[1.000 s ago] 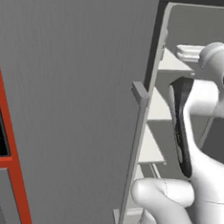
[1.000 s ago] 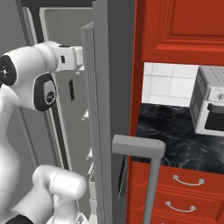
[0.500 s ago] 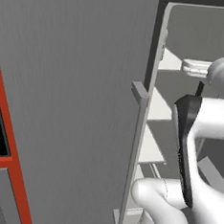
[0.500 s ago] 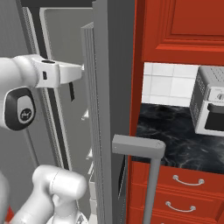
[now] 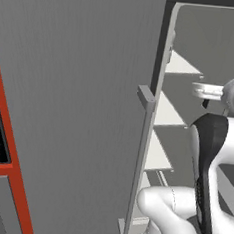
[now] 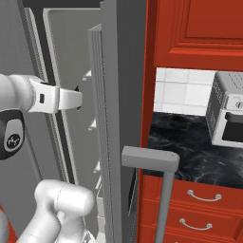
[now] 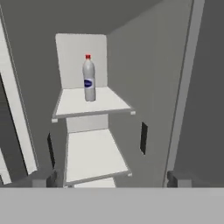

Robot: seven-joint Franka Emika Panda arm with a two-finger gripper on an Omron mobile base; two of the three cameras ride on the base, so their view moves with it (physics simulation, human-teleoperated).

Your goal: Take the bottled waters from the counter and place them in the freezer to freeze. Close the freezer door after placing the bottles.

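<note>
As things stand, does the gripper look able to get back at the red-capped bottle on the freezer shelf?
Probably yes. The gripper is open and faces the red-capped bottle, which stands upright, alone on a white shelf inside the freezer. Nothing lies between them in the hand view.

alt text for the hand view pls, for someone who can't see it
A red-capped water bottle with a dark blue label stands upright on a white shelf inside the grey freezer, apart from the open gripper. A second white shelf sits below it, bare, and the gripper's two dark fingertips frame the bottom of the view.
</note>
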